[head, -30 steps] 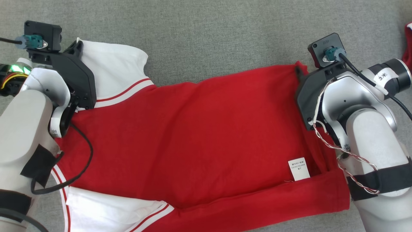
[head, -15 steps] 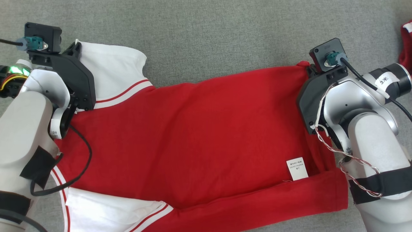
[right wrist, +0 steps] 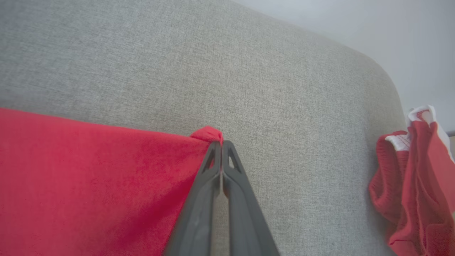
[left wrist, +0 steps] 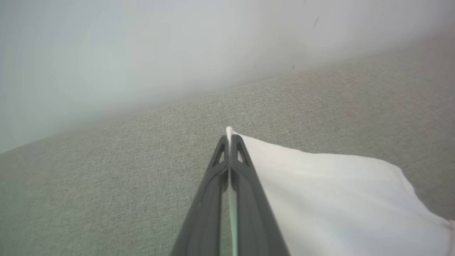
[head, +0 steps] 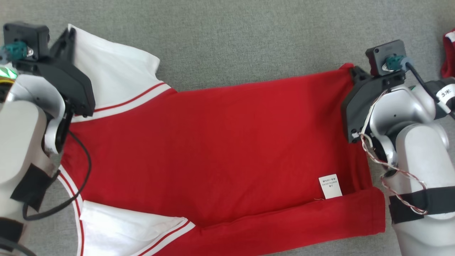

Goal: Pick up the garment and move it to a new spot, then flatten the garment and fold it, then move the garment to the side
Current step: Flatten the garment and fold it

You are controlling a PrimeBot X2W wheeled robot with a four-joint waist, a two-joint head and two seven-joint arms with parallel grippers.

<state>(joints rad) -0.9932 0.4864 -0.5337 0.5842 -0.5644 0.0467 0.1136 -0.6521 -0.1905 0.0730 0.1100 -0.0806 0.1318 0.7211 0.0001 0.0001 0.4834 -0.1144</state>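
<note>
The garment (head: 213, 142) is a red shirt with white sleeves and red-striped cuffs, spread across the grey surface, its lower hem folded up near a white label (head: 330, 186). My left gripper (head: 69, 30) is shut on the tip of the far white sleeve (left wrist: 320, 188); the left wrist view shows white cloth pinched between its fingers (left wrist: 230, 142). My right gripper (head: 353, 69) is shut on the garment's far red corner (right wrist: 208, 134), which bunches at its fingertips (right wrist: 221, 145). The cloth is stretched taut between both grippers.
A second crumpled red and white garment (right wrist: 412, 177) lies at the right edge of the grey fabric surface (head: 249, 39), seen too in the head view (head: 448, 53). A pale wall rises beyond the surface's far edge (left wrist: 142, 53).
The right gripper closed on the red corner. Both arms then moved outward and away, the left lifting the white sleeve, pulling the shirt's far edge straighter.
</note>
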